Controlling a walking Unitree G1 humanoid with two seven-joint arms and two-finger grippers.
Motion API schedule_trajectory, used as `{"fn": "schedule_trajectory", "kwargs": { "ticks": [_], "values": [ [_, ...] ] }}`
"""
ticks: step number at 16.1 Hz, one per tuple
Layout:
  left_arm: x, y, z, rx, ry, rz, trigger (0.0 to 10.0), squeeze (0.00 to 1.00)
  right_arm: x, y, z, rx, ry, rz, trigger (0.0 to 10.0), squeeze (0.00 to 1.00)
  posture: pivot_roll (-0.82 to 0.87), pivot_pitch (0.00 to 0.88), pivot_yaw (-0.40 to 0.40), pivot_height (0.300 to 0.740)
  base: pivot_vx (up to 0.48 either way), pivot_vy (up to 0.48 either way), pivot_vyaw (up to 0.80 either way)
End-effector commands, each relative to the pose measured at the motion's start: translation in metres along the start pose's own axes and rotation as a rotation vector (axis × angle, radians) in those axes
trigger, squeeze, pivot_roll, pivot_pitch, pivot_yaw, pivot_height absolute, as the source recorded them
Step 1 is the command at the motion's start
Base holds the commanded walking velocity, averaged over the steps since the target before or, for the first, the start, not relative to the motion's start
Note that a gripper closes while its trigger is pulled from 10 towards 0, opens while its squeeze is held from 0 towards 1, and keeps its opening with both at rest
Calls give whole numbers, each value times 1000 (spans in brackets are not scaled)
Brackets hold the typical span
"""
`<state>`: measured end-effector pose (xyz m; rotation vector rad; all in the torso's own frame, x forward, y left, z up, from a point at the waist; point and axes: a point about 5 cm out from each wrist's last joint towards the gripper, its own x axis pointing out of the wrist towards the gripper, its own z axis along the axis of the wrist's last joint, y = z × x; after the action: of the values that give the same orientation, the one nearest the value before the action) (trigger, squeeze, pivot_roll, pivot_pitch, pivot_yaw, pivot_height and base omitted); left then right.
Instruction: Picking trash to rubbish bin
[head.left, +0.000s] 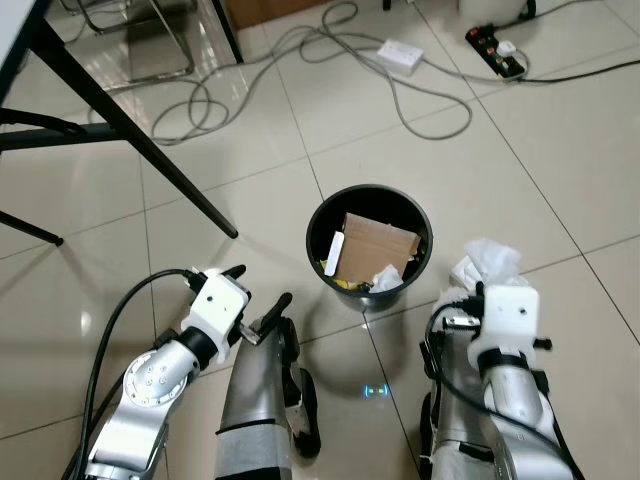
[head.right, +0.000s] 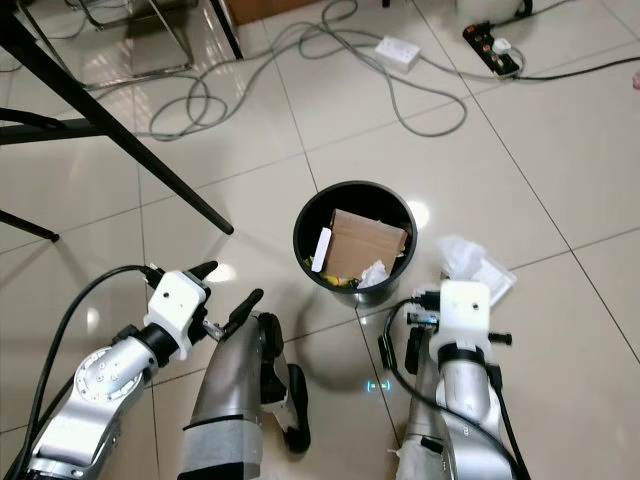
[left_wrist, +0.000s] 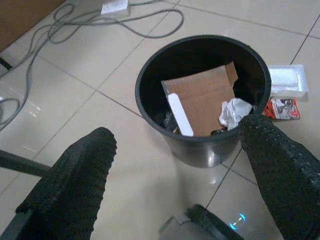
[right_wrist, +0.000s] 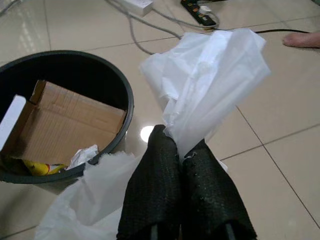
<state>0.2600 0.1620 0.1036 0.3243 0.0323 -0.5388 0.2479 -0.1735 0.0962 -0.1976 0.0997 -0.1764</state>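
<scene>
On the far left, the black legs of a table (head.left: 150, 150) slant across the shiny tile floor (head.left: 560, 170). Below them is the left gripper (head.left: 262, 290), low over the floor and just to the left of the bin. Its two black fingers (left_wrist: 75, 185) are spread wide apart and hold nothing. In the left wrist view the bin sits between them, a little way ahead. In the middle stands the round black rubbish bin (head.left: 322, 222). Inside it is a flat piece of brown cardboard (head.left: 375, 245), a long white strip (head.left: 334, 252), a crumpled white tissue (head.left: 386, 278) and something yellow (right_wrist: 42, 167) at the bottom. Behind the bin, grey cables (head.left: 300, 50) loop over the floor to a white plug box (head.left: 400, 55), and a black power strip (head.left: 497, 50) lies farther right. To the right of the bin is the right gripper (right_wrist: 180, 150). Its fingers are squeezed tight on a white plastic bag (right_wrist: 215, 80), which sticks up crumpled from between the tips. The bag is beside the bin, near its rim, and not inside it. More white wrapping (head.left: 485, 262) lies on the floor right next to the bin, with a small red packet (left_wrist: 281, 108) beside it.
</scene>
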Motion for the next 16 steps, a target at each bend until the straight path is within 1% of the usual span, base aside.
{"fn": "schedule_trajectory", "kwargs": {
  "ticks": [1,2,4,7,8,9,10,11,12,14,16],
  "values": [
    [-6,0,-1,-15,15,4,10000,0,3,2,-7,3,33,19,10000,0,71,396,189,569,0,0,0],
    [-7,0,0,-16,13,2,10000,0,7,1,-5,-3,25,24,10000,0,78,401,189,569,0,0,0],
    [-13,-1,6,-30,10,4,10000,0,21,-5,-1,-17,13,28,10000,0,110,425,194,569,0,0,0],
    [-21,3,16,-41,4,13,10000,0,33,-8,0,-19,12,33,10000,0,141,449,200,569,0,0,0],
    [-25,5,22,-48,-1,21,10000,0,41,-6,1,-21,14,51,10000,0,154,460,203,569,0,0,0],
    [-26,7,27,-63,-4,37,10000,0,54,-3,3,-28,19,79,10000,0,162,466,205,569,0,0,0],
    [-27,7,29,-63,-4,39,10000,0,61,-1,5,-41,13,98,10000,0,173,473,206,569,0,0,0],
    [-28,6,31,-66,-4,42,10000,0,69,-2,9,-40,11,98,10000,0,181,475,203,569,0,0,0],
    [-29,5,32,-69,-3,44,10000,0,74,-3,12,-37,7,96,10000,0,183,476,204,569,0,0,0],
    [-32,2,33,-79,9,44,10000,0,86,-7,18,-34,-3,81,10000,0,188,475,202,569,0,0,0],
    [-34,1,34,-85,16,45,10000,0,94,-13,18,-7,12,64,10000,0,193,471,199,569,0,0,0]
  ]
}}
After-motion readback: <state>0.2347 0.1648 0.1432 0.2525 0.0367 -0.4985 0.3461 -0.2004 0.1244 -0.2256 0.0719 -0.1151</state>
